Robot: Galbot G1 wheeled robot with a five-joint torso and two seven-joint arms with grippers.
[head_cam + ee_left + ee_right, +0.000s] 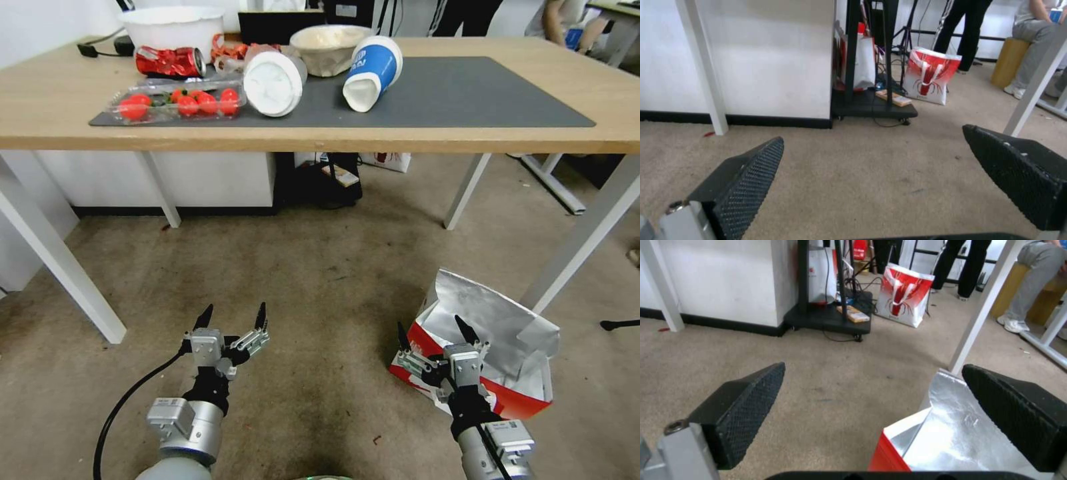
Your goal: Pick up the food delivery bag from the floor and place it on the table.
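Both claws are seen low over the floor point(320, 267), in front of the table point(60, 113). The right gripper point(435, 333) is held with its fingers spread wide, right over the near left corner of the bag point(493, 347), and nothing is pinched by it. In the right wrist view, the red and white rim of the bag point(902, 440) and its silver lining are seen between the two black fingertips point(746, 400), but no contact with them can be made out. The left gripper point(232, 319) is also spread open and empty; it is kept over bare floor, well apart from the bag, on its left side.

The bag is found on the floor, open at the top, with the foil inside shown. It is placed just beside a white table leg point(580, 233), which is behind it.

On the table, a dark mat point(467, 93) is laid. On the mat, far above the bag, a blue cup point(373, 70) lying on its side, a white lid point(272, 83) and a clear box of tomatoes point(177, 103) are seen.
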